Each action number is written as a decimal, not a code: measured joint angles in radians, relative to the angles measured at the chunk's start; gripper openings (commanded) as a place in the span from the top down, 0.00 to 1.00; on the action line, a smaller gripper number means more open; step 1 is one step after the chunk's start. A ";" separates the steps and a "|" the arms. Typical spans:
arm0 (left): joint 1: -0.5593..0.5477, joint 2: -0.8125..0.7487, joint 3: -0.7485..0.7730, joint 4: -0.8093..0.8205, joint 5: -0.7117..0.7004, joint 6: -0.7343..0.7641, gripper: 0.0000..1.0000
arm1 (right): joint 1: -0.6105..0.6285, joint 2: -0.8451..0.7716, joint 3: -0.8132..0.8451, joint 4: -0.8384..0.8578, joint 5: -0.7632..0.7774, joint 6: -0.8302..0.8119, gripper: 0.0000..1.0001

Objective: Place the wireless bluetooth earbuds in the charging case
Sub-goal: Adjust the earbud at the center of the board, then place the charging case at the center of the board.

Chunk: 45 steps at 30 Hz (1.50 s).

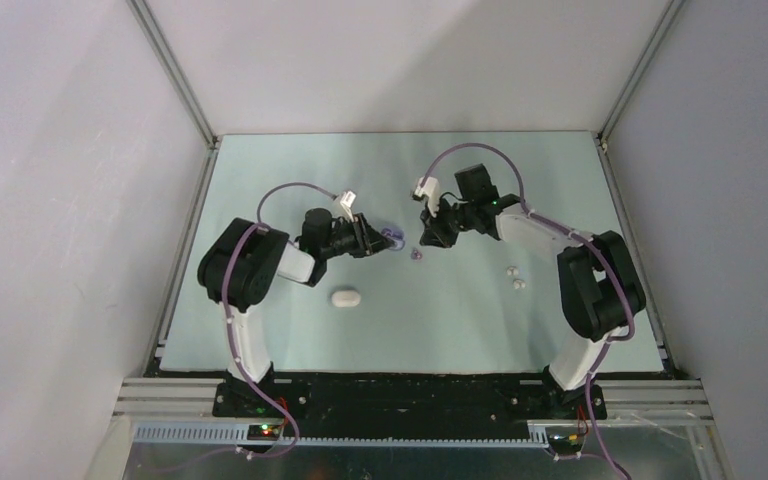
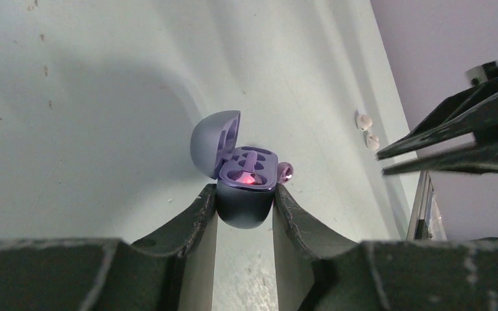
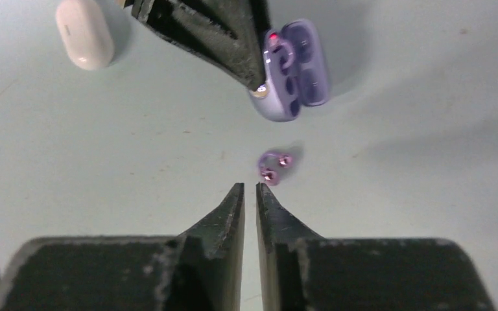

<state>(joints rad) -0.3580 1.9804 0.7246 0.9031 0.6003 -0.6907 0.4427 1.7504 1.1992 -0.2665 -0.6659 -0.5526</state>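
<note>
Now left hand clamps open purple case; right hand narrow, empty, by purple earbud.

White-linked, black-jointed arms with looping lilac cables and matte black, tapered pincer fingers

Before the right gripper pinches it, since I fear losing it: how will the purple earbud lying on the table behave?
The purple earbud looks tiny and rounded, so it probably rolls or skids away if nudged. Its glossy shell suggests it may squirt out of the right gripper. Far smaller than the purple case, it is likely very light.
</note>
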 measured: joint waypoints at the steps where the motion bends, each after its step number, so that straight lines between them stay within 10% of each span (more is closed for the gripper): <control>1: 0.002 -0.014 -0.004 -0.005 0.004 0.006 1.00 | 0.013 0.000 0.000 -0.017 0.005 0.010 0.75; 12: 0.009 -0.129 -0.024 -0.050 0.006 0.062 1.00 | 0.229 0.010 0.003 -0.086 0.249 0.075 0.69; 45: 0.053 -0.122 -0.029 -0.064 -0.021 0.061 1.00 | 0.091 0.289 0.262 -0.169 0.476 0.264 0.71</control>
<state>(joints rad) -0.3050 1.8587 0.6960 0.8387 0.5789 -0.6292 0.5339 2.0396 1.4612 -0.4351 -0.1894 -0.2886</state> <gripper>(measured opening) 0.352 0.293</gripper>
